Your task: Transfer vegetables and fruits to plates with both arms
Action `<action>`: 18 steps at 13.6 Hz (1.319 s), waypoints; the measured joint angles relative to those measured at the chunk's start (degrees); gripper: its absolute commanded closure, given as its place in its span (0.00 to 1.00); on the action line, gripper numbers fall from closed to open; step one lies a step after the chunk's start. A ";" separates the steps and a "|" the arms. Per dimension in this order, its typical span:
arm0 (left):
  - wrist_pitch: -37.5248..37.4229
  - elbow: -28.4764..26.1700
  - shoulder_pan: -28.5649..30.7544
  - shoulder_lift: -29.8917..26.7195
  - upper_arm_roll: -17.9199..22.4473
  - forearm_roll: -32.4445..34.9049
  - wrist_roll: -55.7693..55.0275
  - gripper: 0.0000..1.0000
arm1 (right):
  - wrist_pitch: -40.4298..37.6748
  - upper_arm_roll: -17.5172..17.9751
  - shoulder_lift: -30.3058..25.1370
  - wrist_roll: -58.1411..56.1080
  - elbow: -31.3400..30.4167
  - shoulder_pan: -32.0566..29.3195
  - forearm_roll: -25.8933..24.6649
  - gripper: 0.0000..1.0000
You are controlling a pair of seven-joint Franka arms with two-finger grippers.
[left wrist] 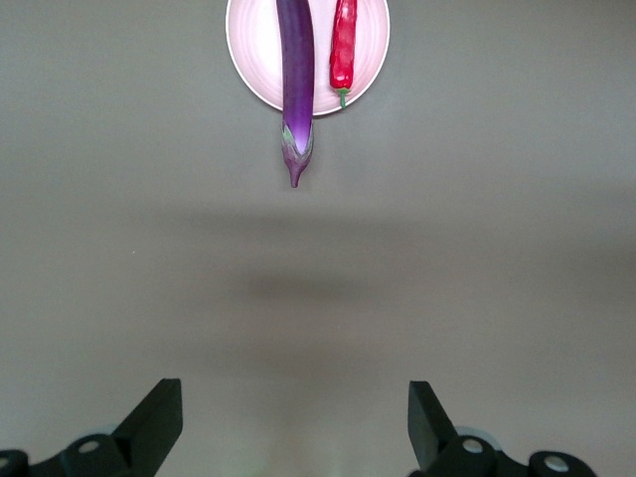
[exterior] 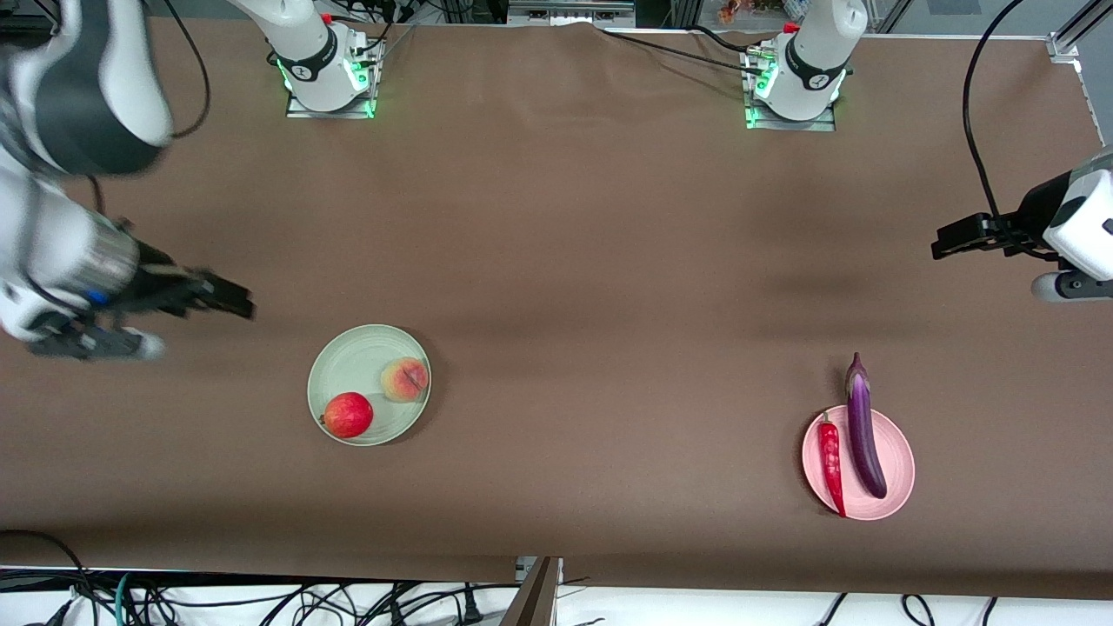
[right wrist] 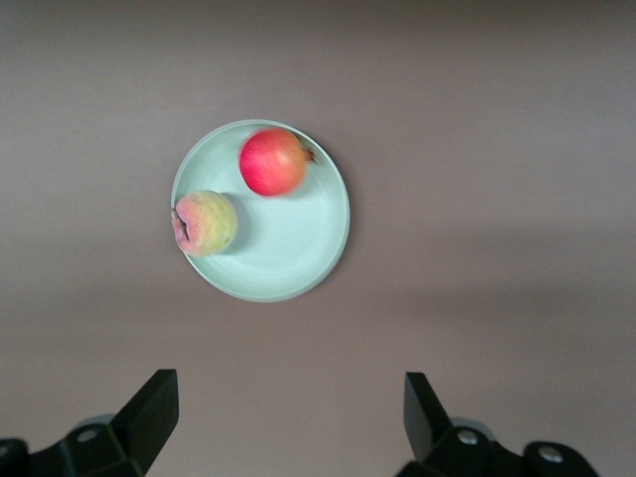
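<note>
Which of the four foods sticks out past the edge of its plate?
The purple eggplant: its capped end overhangs the pink plate, while chili, peach and pomegranate lie within theirs.

A brown table [exterior: 556, 261] with black cables [exterior: 261, 600] along its near edge.

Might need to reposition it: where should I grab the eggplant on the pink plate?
Grip the eggplant mid-body from above, fingers across its slim width. It lies flat, its cap overhanging the pink plate, with the chili pepper close alongside, so lower carefully.
</note>
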 measured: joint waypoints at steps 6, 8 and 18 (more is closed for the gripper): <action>0.86 -1.85 0.04 -0.62 -0.72 0.00 0.00 0.00 | -1.05 -1.04 -3.05 -2.56 -2.23 -0.02 -2.34 0.00; 1.06 -1.84 0.04 -0.62 -0.77 0.00 0.00 0.00 | -0.77 -1.01 -3.04 -2.56 -2.19 -0.02 -2.34 0.00; 1.24 -1.69 0.05 -0.44 -0.77 0.11 0.00 0.00 | -0.56 -0.98 -3.05 -2.56 -0.83 0.00 -3.53 0.00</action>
